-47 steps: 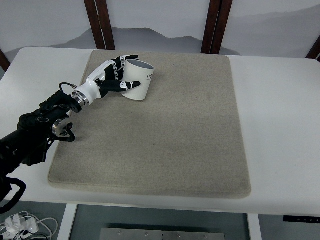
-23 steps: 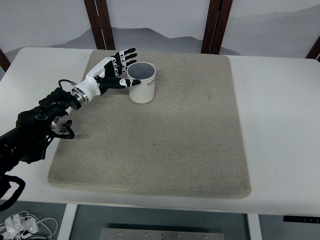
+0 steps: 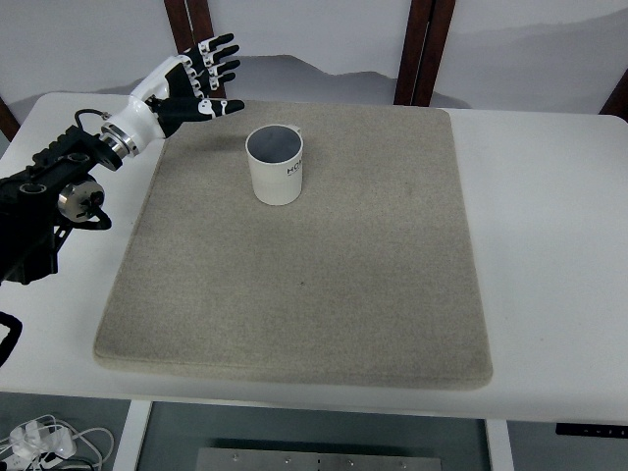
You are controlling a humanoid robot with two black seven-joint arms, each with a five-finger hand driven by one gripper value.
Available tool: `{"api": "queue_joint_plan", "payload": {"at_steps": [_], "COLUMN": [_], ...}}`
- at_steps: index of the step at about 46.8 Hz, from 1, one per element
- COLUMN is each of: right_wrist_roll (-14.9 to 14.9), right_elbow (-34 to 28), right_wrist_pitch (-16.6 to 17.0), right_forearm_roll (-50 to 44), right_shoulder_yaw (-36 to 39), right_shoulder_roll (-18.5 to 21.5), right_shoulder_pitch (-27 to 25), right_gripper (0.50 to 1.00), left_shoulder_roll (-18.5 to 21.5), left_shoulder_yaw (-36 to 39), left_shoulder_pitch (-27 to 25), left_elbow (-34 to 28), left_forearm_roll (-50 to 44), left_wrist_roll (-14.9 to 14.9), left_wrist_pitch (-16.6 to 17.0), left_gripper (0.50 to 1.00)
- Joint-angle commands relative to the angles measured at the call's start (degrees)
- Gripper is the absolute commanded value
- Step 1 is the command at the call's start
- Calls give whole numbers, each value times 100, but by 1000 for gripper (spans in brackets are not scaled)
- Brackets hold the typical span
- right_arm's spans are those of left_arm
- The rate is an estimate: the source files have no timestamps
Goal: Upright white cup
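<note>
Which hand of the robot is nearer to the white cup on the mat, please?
Left. The left hand is raised up-left of the upright white cup, fingers spread, not touching it. The right hand is not in view, so it cannot be compared.

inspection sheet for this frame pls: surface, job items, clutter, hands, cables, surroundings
Surface: white table with a grey mat covering its middle.
Job's things: white cup upright on the mat's far left part, mouth up, dark print on its side.
Clutter: nothing seen.
Hands: left hand open, fingers spread, raised above the mat's far left corner, clear of the cup. Right hand not in view.
Cables: white cables on the floor at bottom left.
Surroundings: pale wall with dark wooden posts behind the table.
</note>
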Motion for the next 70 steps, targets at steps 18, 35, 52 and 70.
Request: {"api": "queue_joint_plan", "payload": {"at_steps": [18, 35, 52, 70], "right_wrist_roll": [1, -8, 1, -8], "right_elbow": [0, 0, 0, 0], "right_wrist_pitch": [0, 0, 0, 18], "right_forearm_roll": [0, 0, 0, 8], "right_shoulder_yaw": [0, 0, 18, 9], "right_shoulder_roll": [0, 0, 0, 0], "right_shoulder_pitch": [0, 0, 0, -18], "right_gripper": [952, 952, 952, 952], "left_shoulder_roll": [-68, -85, -357, -648], "left_shoulder_yaw": [-3, -12, -56, -1049], "left_shoulder_pitch": [-407, -337, -328, -319], "left_elbow": [449, 607, 686, 818], "left_forearm_roll": [-1393, -2343, -4004, -4049], "left_wrist_roll": [0, 0, 968, 2445], "left_wrist_pitch": [41, 23, 357, 893], "left_gripper": [999, 999, 999, 999]}}
